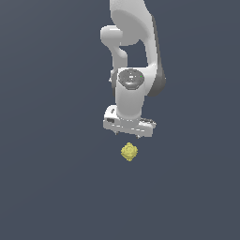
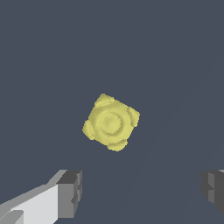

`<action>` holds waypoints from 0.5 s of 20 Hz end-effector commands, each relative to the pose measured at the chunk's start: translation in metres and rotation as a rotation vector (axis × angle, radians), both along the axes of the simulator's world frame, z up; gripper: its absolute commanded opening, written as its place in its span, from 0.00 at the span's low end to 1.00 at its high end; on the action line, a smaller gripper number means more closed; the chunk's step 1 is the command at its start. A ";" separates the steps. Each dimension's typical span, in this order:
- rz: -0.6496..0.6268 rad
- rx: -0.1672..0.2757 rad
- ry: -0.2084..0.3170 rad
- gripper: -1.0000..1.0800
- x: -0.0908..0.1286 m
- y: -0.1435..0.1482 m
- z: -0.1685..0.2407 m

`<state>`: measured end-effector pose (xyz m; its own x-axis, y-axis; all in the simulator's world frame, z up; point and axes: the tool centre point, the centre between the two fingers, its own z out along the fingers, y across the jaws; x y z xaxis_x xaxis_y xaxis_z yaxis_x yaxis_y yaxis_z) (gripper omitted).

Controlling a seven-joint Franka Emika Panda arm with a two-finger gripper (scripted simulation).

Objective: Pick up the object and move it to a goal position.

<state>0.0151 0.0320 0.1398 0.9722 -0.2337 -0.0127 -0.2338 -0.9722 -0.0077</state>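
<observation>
In the exterior view the white arm [image 1: 133,51] comes down from twelve o'clock, its wrist and hand block ending just below the middle of the picture; the gripper [image 1: 127,135] hangs beneath that block, with only short finger stubs showing at its lower edge; from this view alone the spread of the fingers is hard to read. The object [image 1: 129,152], a small pale-yellow lumpy thing, lies on the dark grey floor [image 1: 51,187] at six o'clock from the gripper, near it but apart from it, with floor showing between them.

In the wrist view, going from left to right: one grey finger pad [image 2: 70,194] on its white finger sits at about seven o'clock; the object [image 2: 111,122] lies close to the centre, roughly round with bumps about its rim and a ringed face turned toward the camera; the other pad [image 2: 213,189] sits at about four o'clock. The two pads stand wide apart with nothing between them, so the gripper is spread and holds nothing; the object touches neither pad.
</observation>
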 end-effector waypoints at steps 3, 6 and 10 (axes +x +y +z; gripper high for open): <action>-0.115 -0.001 0.000 0.96 0.009 0.003 -0.011; -0.195 -0.003 -0.001 0.96 0.015 0.006 -0.019; -0.296 -0.006 -0.003 0.96 0.022 0.008 -0.030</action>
<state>0.0341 0.0395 0.1138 0.8809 -0.4732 -0.0094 -0.4732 -0.8809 -0.0041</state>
